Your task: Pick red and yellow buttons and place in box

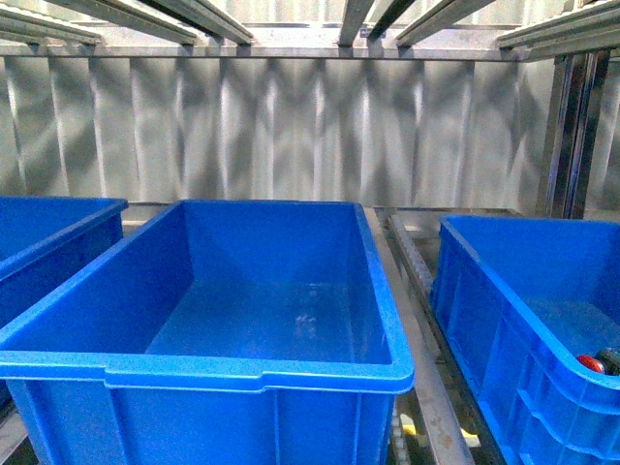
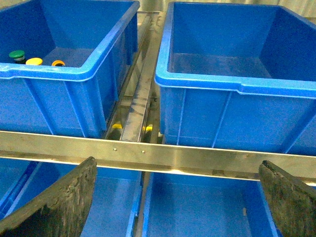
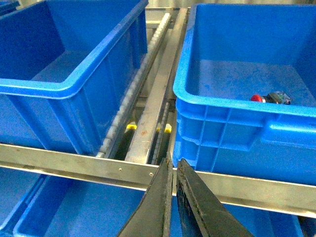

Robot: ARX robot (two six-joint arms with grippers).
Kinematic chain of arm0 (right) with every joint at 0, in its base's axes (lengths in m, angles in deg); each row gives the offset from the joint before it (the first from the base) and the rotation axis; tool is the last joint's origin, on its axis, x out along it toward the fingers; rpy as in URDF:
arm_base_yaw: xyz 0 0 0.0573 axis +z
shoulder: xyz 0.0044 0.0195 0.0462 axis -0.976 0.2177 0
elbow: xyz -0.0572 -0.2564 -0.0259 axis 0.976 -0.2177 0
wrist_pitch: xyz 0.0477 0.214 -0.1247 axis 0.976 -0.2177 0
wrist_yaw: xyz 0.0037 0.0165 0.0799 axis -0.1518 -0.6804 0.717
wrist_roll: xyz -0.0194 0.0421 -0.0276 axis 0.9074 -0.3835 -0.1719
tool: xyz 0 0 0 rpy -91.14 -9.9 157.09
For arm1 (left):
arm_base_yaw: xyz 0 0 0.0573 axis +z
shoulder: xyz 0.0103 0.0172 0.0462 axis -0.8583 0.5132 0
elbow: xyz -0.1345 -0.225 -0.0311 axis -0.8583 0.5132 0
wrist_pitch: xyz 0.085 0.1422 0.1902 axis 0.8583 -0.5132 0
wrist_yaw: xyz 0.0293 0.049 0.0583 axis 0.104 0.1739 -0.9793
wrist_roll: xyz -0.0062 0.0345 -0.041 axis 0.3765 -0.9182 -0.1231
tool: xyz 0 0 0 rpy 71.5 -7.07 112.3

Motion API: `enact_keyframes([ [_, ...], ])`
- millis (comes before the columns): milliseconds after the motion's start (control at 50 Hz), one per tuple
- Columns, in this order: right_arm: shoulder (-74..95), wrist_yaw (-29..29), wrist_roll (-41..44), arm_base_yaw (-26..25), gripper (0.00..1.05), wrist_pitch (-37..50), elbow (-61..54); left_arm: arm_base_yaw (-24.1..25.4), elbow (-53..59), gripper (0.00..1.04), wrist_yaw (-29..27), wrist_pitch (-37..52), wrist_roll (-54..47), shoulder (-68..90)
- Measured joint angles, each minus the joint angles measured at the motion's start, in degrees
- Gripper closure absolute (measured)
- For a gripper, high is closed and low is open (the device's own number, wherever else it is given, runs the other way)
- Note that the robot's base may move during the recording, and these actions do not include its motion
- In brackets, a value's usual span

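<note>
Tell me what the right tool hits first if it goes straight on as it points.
Probably the steel crossbar just beyond the right tool, though depth is unclear.

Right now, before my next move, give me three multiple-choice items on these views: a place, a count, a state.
1. Front view: where is the red button?
A) middle crate
B) right crate
C) on the rail

2. Left wrist view: how many caps show inside a crate?
A) one
B) three
C) five

3. The right pincer is:
A) wide open
B) shut on a button
C) shut, empty

1 B: the red button lies in the right crate.
2 B: green cap, yellow cap, orange-yellow cap.
3 C: the right pincer has its fingers together, nothing between.
</note>
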Motion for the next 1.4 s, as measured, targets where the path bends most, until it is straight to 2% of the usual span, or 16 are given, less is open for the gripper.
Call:
enact_keyframes([
  [220, -4.28, 0.0, 0.02, 0.02, 1.01, -1.14, -1.81, 0.0, 0.0, 0.08, 0.0, 0.0, 0.0, 0.0],
  [1120, -21.81, -0.02, 0.0, 0.02, 1.01, -18.23, -1.84, 0.0, 0.0, 0.08, 0.0, 0.0, 0.0, 0.0],
  [1200, -29.03, -0.04, 0.0, 0.09, 1.01, -27.39, -1.81, 0.0, 0.0, 0.08, -0.02, 0.0, -0.02, 0.0],
  [1400, -31.74, -0.07, 0.02, 0.13, 1.01, -28.48, -1.81, 0.0, 0.0, 0.08, 0.0, 0.0, 0.0, 0.0],
])
